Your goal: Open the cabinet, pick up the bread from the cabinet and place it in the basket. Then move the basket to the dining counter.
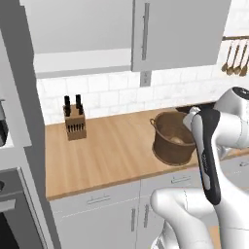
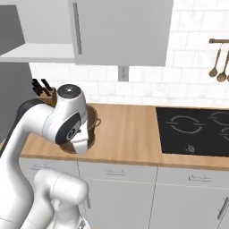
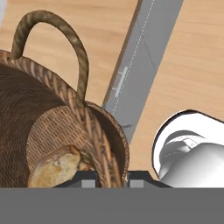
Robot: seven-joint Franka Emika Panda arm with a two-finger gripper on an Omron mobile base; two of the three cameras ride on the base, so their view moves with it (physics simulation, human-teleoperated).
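My pincer (image 3: 112, 176) is clamped narrow on the wall of the one woven basket (image 3: 52, 122), at its rim. One bread (image 3: 57, 168) lies inside the basket, held up over the front edge of the wood worktop (image 1: 107, 151) below two grey cabinets (image 1: 180, 34).

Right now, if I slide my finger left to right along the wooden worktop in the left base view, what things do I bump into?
Knife block → bare worktop → basket with the bread inside → the robot's arm.
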